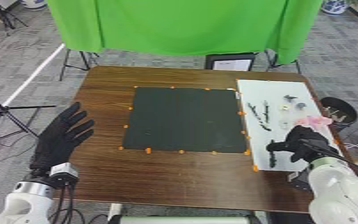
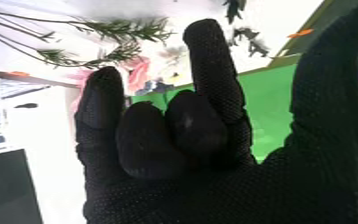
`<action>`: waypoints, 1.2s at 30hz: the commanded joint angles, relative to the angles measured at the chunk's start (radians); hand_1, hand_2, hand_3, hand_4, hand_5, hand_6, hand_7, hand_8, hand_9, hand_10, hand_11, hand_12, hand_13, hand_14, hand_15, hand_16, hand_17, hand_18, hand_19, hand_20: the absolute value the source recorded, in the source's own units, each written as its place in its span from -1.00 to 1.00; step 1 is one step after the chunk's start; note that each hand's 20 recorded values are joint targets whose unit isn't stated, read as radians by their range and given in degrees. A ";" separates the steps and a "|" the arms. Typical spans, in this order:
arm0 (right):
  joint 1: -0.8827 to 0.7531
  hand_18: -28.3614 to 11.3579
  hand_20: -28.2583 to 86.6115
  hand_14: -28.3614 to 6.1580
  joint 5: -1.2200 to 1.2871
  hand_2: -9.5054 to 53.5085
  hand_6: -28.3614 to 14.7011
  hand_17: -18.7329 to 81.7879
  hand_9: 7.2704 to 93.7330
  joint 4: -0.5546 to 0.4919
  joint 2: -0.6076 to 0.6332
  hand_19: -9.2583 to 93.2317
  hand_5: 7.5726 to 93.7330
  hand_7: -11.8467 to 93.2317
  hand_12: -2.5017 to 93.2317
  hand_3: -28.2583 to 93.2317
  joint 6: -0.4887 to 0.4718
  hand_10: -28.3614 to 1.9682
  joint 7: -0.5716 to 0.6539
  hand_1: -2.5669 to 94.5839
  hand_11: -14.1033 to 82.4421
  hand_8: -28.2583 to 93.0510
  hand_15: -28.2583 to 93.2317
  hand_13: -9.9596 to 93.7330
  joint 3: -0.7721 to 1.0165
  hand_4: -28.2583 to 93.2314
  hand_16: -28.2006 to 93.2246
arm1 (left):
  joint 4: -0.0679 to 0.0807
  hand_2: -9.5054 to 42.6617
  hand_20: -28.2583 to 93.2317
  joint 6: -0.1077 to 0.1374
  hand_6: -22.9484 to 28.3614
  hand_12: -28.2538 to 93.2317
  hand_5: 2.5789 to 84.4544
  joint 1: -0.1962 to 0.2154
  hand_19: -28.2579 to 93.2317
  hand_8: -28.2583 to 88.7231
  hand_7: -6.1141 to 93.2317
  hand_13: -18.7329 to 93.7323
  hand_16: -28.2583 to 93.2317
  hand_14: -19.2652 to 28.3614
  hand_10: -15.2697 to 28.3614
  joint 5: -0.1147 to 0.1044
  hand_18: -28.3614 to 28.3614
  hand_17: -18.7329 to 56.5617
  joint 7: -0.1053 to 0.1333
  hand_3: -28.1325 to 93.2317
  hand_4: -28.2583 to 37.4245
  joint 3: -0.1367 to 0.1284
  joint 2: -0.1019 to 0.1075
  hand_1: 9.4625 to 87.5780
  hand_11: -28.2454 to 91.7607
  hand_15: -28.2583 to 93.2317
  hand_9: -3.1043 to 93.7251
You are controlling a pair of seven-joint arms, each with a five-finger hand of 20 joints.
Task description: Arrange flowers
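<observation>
Sprigs (image 2: 127,29) and pink flowers (image 1: 314,121) lie on the white mat (image 1: 282,89). We seem to be selecting a stem: our right hand (image 1: 305,141) is empty, mostly closed, some fingers bent; next, we should align and pinch gently. Our left hand (image 1: 60,140) is open, empty.

Left fingers (image 1: 65,120) extend straight; right fingers (image 1: 283,146) are mostly closed (some bent inward).

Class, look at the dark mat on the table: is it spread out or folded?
Spread out: the dark mat lies flat as a full rectangle on the table, with orange markers along its edges.
</observation>
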 commanded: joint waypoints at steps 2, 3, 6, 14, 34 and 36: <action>0.008 -0.60 0.17 -0.02 -0.093 -1.00 0.29 -0.10 0.50 -0.030 -0.027 0.70 0.43 -0.26 0.31 0.35 -0.044 0.24 0.115 -0.04 0.79 -0.72 0.93 0.49 -0.096 -1.00 0.16 | -0.002 -0.84 -0.37 -0.004 0.04 -0.25 -0.43 0.006 0.13 -0.70 -0.49 -0.34 -0.54 0.49 0.22 -0.004 0.76 -0.74 -0.006 0.62 -1.00 -0.002 -0.003 -0.63 -0.21 0.00 -0.48; 0.007 -0.60 0.17 0.01 -0.089 -1.00 0.29 -0.09 0.52 -0.032 -0.035 0.70 0.44 -0.28 0.30 0.27 -0.033 0.26 0.127 0.13 0.78 -0.73 0.93 0.50 -0.104 -1.00 0.16 | -0.002 -0.84 -0.37 -0.004 0.04 -0.25 -0.43 0.004 0.13 -0.70 -0.49 -0.34 -0.54 0.49 0.22 -0.005 0.76 -0.74 -0.006 0.62 -1.00 -0.001 -0.002 -0.63 -0.21 0.00 -0.48; 0.007 -0.58 0.17 0.04 -0.100 -1.00 0.28 -0.10 0.52 -0.032 -0.055 0.69 0.44 -0.32 0.32 -0.27 -0.021 0.29 0.139 0.56 0.77 -0.56 0.92 0.51 -0.121 -1.00 0.18 | -0.001 -0.84 -0.37 -0.004 0.04 -0.25 -0.43 0.002 0.13 -0.70 -0.49 -0.34 -0.54 0.49 0.22 -0.005 0.76 -0.74 -0.006 0.62 -1.00 0.000 -0.002 -0.63 -0.22 0.00 -0.48; 0.025 -0.31 0.33 0.11 -0.134 -1.00 0.35 -0.16 0.47 -0.037 -0.060 0.56 0.44 -0.42 0.40 -0.97 -0.008 0.37 0.147 0.75 0.77 -0.66 0.94 0.43 -0.122 -0.56 0.25 | -0.001 -0.84 -0.37 -0.003 0.04 -0.25 -0.43 0.004 0.13 -0.70 -0.50 -0.34 -0.54 0.49 0.22 -0.006 0.76 -0.74 -0.005 0.62 -1.00 -0.002 -0.001 -0.63 -0.21 0.00 -0.48; 0.053 -0.48 0.24 0.02 -0.108 -1.00 0.35 -0.15 0.51 -0.039 0.005 0.63 0.53 -0.35 0.35 -1.00 -0.056 0.26 0.123 0.34 0.76 -0.69 0.94 0.46 -0.081 -0.75 0.21 | 0.000 -0.83 -0.37 -0.008 0.05 -0.25 -0.43 0.005 0.14 -0.70 -0.50 -0.34 -0.54 0.49 0.22 -0.005 0.76 -0.75 -0.007 0.62 -1.00 0.001 0.004 -0.63 -0.21 0.00 -0.48; 0.052 -0.43 0.26 0.03 -0.094 -1.00 0.37 -0.15 0.53 -0.035 0.003 0.62 0.56 -0.36 0.36 -1.00 -0.063 0.28 0.128 0.33 0.76 -0.68 0.94 0.47 -0.080 -0.92 0.22 | -0.001 -0.83 -0.37 -0.006 0.05 -0.25 -0.43 0.006 0.14 -0.70 -0.50 -0.34 -0.54 0.49 0.22 -0.005 0.76 -0.74 -0.007 0.62 -1.00 0.001 0.005 -0.63 -0.22 0.00 -0.48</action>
